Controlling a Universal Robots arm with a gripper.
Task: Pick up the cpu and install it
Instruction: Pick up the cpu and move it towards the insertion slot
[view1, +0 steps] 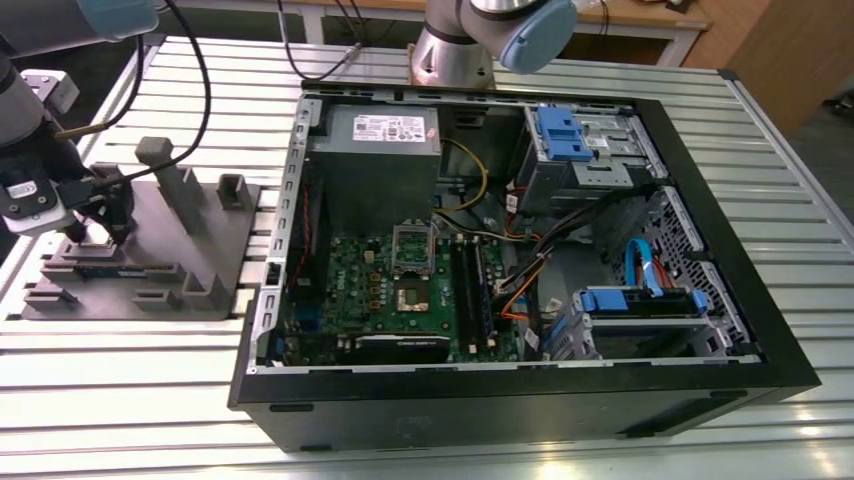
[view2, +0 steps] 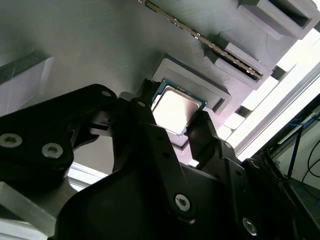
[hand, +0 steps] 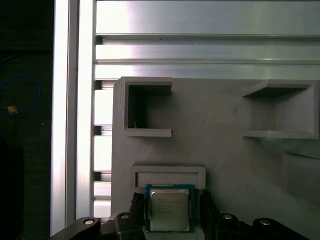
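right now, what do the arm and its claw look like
The arm is silver-grey tubing with pale blue-grey caps on its round joints. Black cables run along it toward the wrist, which carries a white label. The claw is matte black, built of angular linked plates fastened with silver screw heads, as both wrist views show.

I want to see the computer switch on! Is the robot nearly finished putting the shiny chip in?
Not nearly. Done: the gripper is down at the grey holder beside the open computer. In hand: it sits around the cpu, which lies flat in its pocket; I can't tell if it is gripped. Left: the cpu is not lifted and not in the socket on the green board.
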